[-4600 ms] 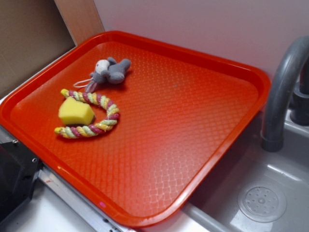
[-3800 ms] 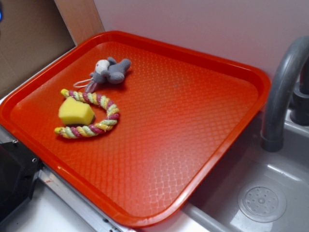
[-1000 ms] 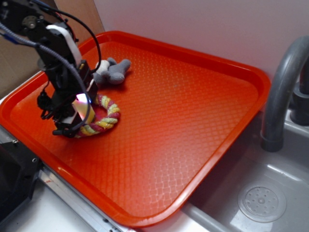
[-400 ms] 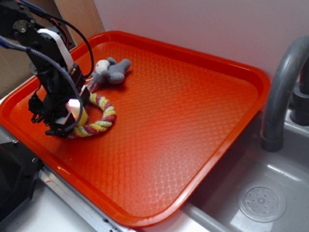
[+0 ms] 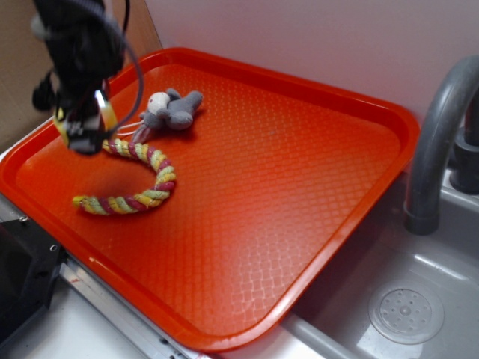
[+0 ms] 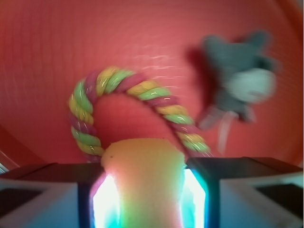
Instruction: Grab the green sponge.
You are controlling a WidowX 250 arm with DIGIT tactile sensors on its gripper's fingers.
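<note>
1. At the left of the counter, the gripper [image 5: 84, 129] hangs above the orange tray [image 5: 314, 97], near its far-left corner. In the exterior view it is blurred, and only a sliver of yellow shows between the fingers.
2. The wrist view settles it: the fingers [image 6: 57, 190] are closed partway on the yellow sponge [image 6: 142, 180], one pad pressing each flank. The sponge is up off the tray, clear of the things below.
3. The sponge looks pale yellow with a greenish cast, blocky, with a flat top edge and rounded corners. Its surface is too blurred to make out any texture.
4. I'd judge it very light and soft. It should squash a little under the pads, and foam of that sort gives good friction. The hold across its two flat sides looks right; the main risk is a loose squeeze letting it tilt or slip.
5. Just right of the gripper, on the tray, lies the braided rope ring [image 5: 142, 179], opened out into a curve, with nothing inside it.
6. Further right, toward the tray's far edge, sits the grey plush animal [image 5: 171, 109], untouched.
7. At the far right of the counter stands a grey faucet [image 5: 438, 134] over the sink [image 5: 408, 310].
</note>
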